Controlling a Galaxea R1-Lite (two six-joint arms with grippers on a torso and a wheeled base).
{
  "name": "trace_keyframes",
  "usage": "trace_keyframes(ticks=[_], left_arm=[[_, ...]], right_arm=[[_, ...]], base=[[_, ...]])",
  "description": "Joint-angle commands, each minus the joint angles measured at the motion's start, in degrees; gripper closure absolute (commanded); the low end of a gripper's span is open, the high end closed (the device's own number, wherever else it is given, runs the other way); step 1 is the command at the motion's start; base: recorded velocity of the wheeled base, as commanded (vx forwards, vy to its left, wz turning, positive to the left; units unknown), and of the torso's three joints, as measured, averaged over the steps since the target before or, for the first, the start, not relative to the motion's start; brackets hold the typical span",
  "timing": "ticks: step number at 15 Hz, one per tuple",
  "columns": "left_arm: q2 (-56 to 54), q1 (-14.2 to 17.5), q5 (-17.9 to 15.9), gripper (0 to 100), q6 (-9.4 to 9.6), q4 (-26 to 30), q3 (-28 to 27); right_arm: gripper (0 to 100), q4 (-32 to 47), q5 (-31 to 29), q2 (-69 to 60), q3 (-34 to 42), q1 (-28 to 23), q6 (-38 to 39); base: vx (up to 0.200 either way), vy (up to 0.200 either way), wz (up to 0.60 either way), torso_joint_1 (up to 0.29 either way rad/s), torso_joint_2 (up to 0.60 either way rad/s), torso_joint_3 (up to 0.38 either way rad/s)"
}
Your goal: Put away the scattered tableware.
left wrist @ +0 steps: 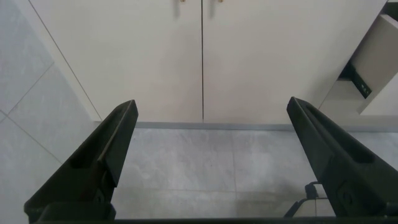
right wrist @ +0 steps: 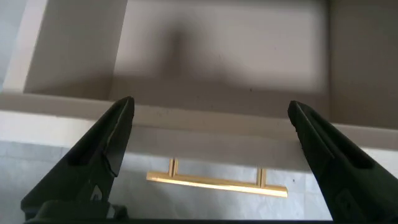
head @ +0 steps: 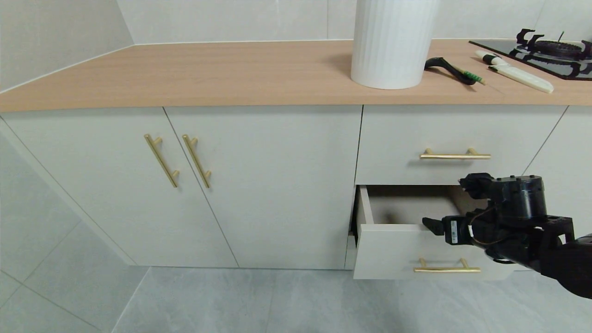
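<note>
Over the open lower drawer (head: 393,249): right gripper (head: 444,201), jaws spread wide, nothing between them, poised above the front panel and its gold handle (head: 447,268).

Left of the drawer: left gripper (left wrist: 211,104), jaws likewise wide apart and holding nothing, low over the floor tiles (left wrist: 205,162) before the cupboard doors (left wrist: 202,56).

Up from the drawer, on the countertop (head: 208,74):
- white ribbed container (head: 393,41)
- black-handled utensil (head: 451,69) just beside the container, with a thin green-tipped item, possibly a chopstick, lying across it
- white knife (head: 518,74), farther right
- stove (head: 555,51), at the far right corner
</note>
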Motion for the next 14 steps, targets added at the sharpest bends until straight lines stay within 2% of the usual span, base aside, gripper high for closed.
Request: trace_keyframes(ticks=[1,3,9,14], left_arm=[[0.09,0.02,0.02,0,-0.01,-0.01,0.02],[0.09,0.02,0.02,0,-0.01,-0.01,0.02],[0.09,0.02,0.02,0,-0.01,-0.01,0.02],[0.09,0.02,0.02,0,-0.01,-0.01,0.02]], right_arm=[[0,0.35,-0.01,1.47,0.15,0.03,-0.08],[0,0.87,-0.01,0.50,0.24,0.03,-0.34],[0,19.68,0.60,-5.48,-2.93,-0.06,-1.04],[0,33.57,0.69,-9.43,-3.63,0.21,-7.02]], base=[[0.000,0.000,0.00,0.000,0.00,0.000],[0.000,0.000,0.00,0.000,0.00,0.000],[0.000,0.000,0.00,0.000,0.00,0.000],[0.000,0.000,0.00,0.000,0.00,0.000]])
